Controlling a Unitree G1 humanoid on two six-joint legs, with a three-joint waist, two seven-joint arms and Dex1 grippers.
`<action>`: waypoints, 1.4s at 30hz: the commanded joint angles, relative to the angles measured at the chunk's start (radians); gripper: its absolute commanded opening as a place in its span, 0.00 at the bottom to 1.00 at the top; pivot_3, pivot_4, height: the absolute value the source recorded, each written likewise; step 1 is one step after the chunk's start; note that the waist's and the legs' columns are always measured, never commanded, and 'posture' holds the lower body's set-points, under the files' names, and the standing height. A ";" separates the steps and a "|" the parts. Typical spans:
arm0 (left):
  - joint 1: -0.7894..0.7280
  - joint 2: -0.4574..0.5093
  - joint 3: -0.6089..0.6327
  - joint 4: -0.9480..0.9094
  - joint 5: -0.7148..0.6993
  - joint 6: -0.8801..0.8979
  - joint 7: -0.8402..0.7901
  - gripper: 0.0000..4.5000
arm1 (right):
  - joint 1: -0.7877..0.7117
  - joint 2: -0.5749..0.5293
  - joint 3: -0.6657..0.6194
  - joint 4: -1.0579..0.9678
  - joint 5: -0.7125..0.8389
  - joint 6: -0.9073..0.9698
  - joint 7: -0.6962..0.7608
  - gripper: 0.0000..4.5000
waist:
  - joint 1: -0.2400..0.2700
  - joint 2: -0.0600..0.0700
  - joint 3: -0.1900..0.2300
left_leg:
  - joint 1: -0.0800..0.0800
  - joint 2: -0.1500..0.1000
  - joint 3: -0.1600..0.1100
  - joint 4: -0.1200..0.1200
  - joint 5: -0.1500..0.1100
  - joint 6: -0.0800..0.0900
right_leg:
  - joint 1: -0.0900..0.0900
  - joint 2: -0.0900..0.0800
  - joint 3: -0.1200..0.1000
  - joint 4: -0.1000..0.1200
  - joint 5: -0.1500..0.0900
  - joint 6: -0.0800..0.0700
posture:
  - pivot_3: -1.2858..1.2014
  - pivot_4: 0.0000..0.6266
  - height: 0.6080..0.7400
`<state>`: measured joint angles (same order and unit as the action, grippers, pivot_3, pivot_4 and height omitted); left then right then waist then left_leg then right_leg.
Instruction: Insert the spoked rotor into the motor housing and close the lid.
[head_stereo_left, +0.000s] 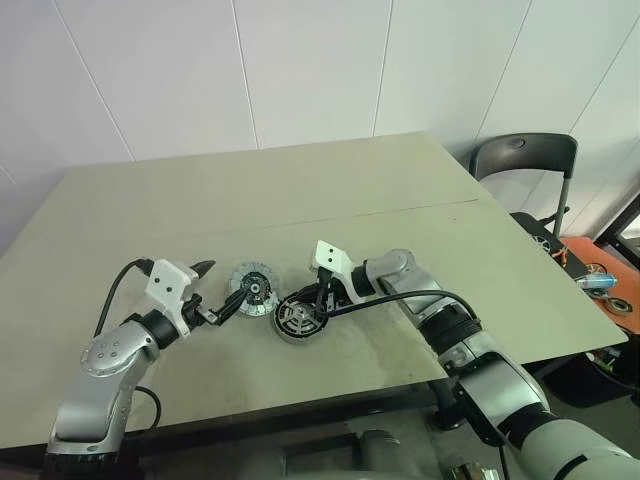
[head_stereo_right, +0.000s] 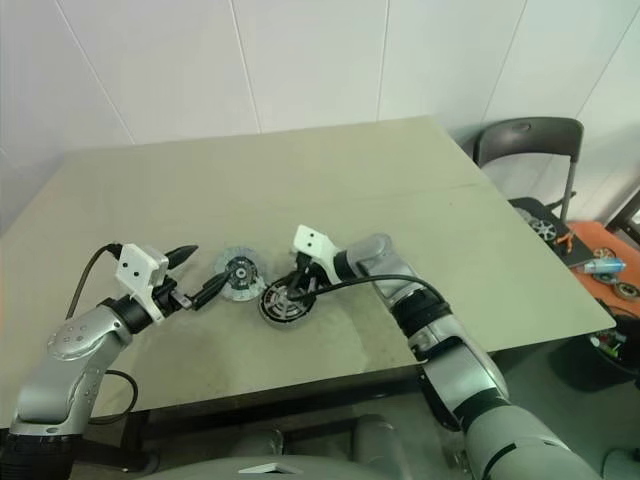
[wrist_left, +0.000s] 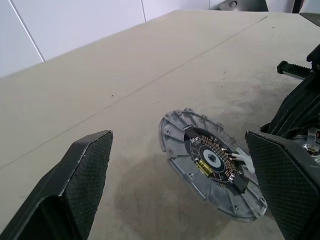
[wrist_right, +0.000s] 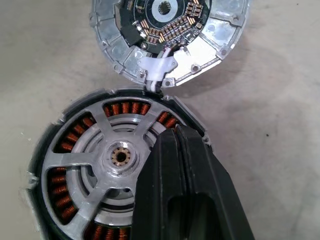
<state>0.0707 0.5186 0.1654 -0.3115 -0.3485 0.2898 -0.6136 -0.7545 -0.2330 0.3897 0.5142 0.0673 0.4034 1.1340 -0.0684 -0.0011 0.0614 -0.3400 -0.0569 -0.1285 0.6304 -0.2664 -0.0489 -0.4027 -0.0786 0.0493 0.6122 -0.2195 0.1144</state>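
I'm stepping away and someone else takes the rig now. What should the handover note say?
Left gripper: open, beside the lid, not gripping it.
Right gripper: shut, fingers pressed together on top of the spoked rotor.
Rotor sits inside the motor housing on the table, copper windings showing between the spokes.
Lid lies beside the housing, tilted, circuit face up, joined by a white connector.
Done: rotor inserted.
Left: close the lid on the housing.

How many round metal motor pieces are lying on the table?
3: the lid lies tilted between the two hands, the motor housing sits just right of it, and the spoked rotor rests inside that housing. Others may be hidden behind the arms.
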 joint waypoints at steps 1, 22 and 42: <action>0.001 0.008 0.018 -0.013 -0.001 -0.034 -0.012 1.00 | -0.056 0.003 -0.091 -0.019 0.085 0.026 0.040 0.01 | 0.001 0.000 0.000 | -0.001 0.000 0.000 0.000 0.000 0.000 | -0.001 0.000 0.000 0.000 0.000 0.000 | 0.52 0.00 1.00; 0.021 0.008 0.023 0.033 0.007 -0.089 -0.039 1.00 | -0.045 -0.198 0.126 -0.169 -0.051 -0.111 0.316 0.60 | 0.005 0.000 0.001 | -0.001 0.000 0.000 -0.002 0.000 0.000 | -0.002 -0.001 0.000 -0.001 -0.001 0.001 | 0.52 0.00 1.00; 0.021 0.016 0.027 0.049 0.021 -0.106 -0.038 1.00 | -0.029 -0.117 0.150 -0.010 -0.195 -0.228 0.161 0.59 | -0.005 -0.002 -0.002 | 0.003 0.003 -0.001 0.002 -0.002 -0.004 | 0.003 -0.001 -0.007 -0.002 -0.002 -0.003 | 0.52 0.00 1.00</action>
<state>0.1045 0.5225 0.1736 -0.2550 -0.3327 0.2078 -0.6491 -0.7953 -0.3614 0.5245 0.4684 -0.0972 0.1570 1.3156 -0.0730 -0.0029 0.0599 -0.3384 -0.0540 -0.1296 0.6330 -0.2687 -0.0526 -0.4029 -0.0795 0.0411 0.6097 -0.2215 0.1116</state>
